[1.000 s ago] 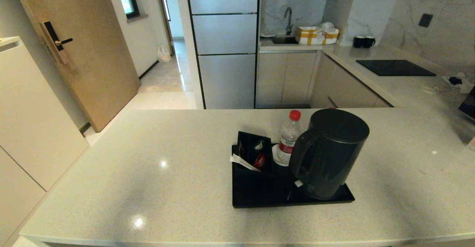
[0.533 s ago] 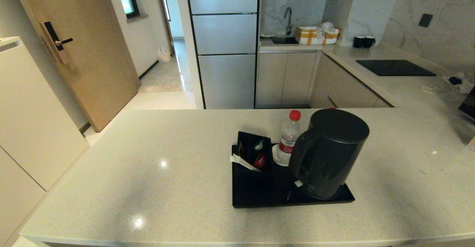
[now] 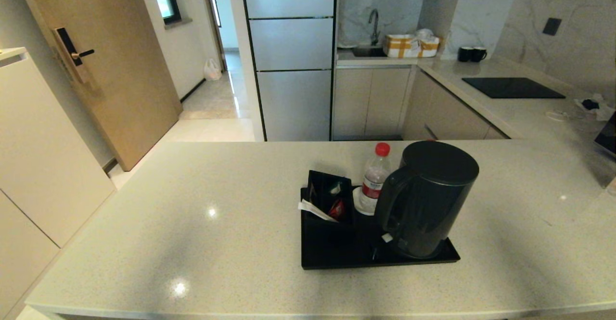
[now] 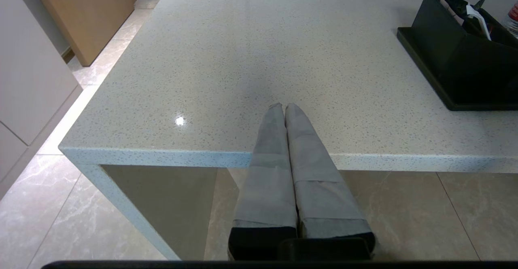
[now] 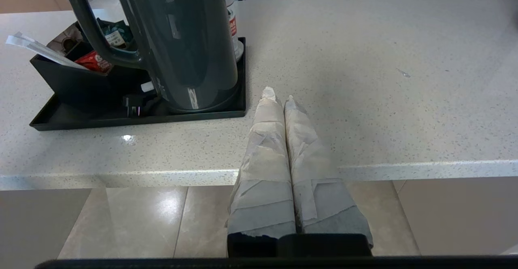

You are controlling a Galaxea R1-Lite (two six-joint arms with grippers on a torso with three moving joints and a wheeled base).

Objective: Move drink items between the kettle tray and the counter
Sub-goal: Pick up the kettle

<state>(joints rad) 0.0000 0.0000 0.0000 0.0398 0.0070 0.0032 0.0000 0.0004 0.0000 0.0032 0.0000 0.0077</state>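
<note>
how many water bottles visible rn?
1 clearly: a water bottle standing on the kettle tray, behind the kettle's handle side. A second may be hidden behind the kettle; a red speck shows at its lid edge.

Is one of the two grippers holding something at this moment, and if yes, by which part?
Nothing is held. The left gripper and the right gripper both have their jaws shut on nothing, near the counter's front edge. The kettle stands untouched on the tray.
</note>
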